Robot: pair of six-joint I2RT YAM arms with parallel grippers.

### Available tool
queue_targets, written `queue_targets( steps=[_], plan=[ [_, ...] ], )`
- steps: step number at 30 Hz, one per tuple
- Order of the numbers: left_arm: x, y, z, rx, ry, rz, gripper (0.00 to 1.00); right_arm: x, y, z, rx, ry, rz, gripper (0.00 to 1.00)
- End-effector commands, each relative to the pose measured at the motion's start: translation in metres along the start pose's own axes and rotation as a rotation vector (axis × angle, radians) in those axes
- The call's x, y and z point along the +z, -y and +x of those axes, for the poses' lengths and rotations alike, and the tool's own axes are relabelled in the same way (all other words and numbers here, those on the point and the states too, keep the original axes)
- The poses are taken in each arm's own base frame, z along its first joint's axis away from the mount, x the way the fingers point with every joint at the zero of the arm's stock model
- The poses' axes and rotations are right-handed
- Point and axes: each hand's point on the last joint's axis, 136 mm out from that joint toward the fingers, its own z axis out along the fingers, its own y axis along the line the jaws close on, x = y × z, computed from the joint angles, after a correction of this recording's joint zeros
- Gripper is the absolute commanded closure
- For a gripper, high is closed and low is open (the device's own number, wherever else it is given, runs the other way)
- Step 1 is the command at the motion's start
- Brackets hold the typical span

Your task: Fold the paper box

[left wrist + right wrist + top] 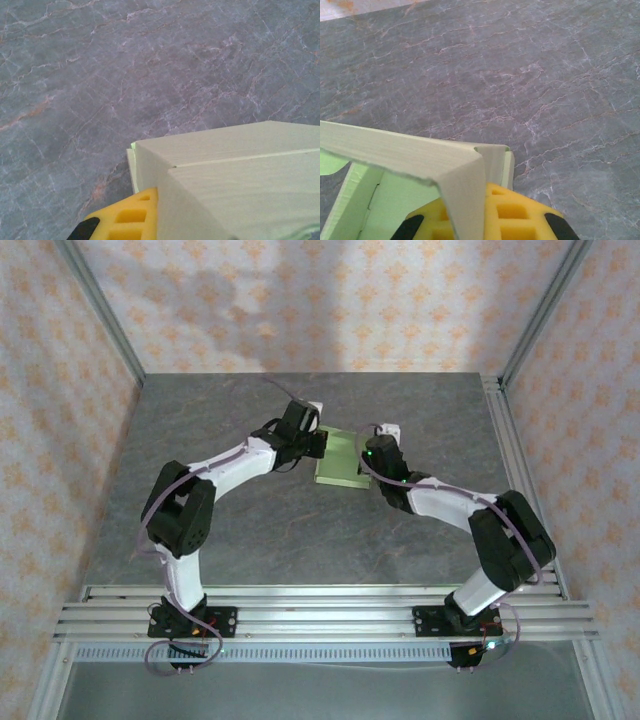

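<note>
When you look down from above, the two arms bend in toward each other over the grey surface (250,530), and the paper box (340,468) lies between them, near the middle. It is pale green and looks low and flat from up here. The left hand (318,443) is at the box's left edge and the right hand (372,454) is at its right edge, both too small here to tell if they pinch. Around the surface stand walls (60,390) with little orange flowers, and silver rails (320,615) run along the near edge. From the left hand's camera, the paper box (230,185) is very close, at the bottom right, with one corner and a fold line on top. One yellow finger (125,220) touches the box's side. The other finger is hidden, but this hand is closed on the paper box. From the right hand's camera, a wall of the paper box (420,155) stands up and bends at a corner, and the greener inside shows at the bottom left. A strip of that wall runs down between the yellow fingers (520,215), with yellow tight on both sides, so the right hand is closed on the paper box.
</note>
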Motion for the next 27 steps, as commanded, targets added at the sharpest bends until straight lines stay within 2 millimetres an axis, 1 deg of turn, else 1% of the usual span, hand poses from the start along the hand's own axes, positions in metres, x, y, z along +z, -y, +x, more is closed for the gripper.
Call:
queue_targets(
  steps=[1,5,13,16,19,22,25,27],
  plan=[
    [-0.006,0.008,0.005,-0.019,0.021,0.013,1.0,-0.013,-0.017,-0.023,0.002,0.121,-0.06,1.0],
    [-0.006,0.009,0.018,-0.02,0.012,0.003,1.0,-0.012,-0.016,-0.013,0.002,0.118,-0.063,1.0],
    [-0.007,0.003,0.035,-0.049,0.027,-0.021,1.0,-0.009,-0.012,0.004,-0.024,0.126,-0.069,0.99],
    [-0.004,0.003,0.044,-0.057,0.025,-0.017,1.0,-0.006,-0.009,0.016,-0.045,0.124,-0.079,0.98],
    [0.0,0.005,0.053,-0.057,0.013,-0.02,1.0,-0.003,-0.011,0.027,-0.071,0.125,-0.109,0.97],
    [0.003,0.007,0.061,-0.036,-0.001,-0.042,1.0,0.002,-0.007,0.038,-0.104,0.131,-0.104,0.96],
    [0.006,0.006,0.071,-0.023,-0.01,-0.058,1.0,0.004,-0.009,0.047,-0.106,0.127,-0.133,0.95],
    [0.007,0.003,0.077,-0.025,-0.015,-0.062,1.0,0.002,-0.013,0.048,-0.09,0.133,-0.166,0.95]
  ],
)
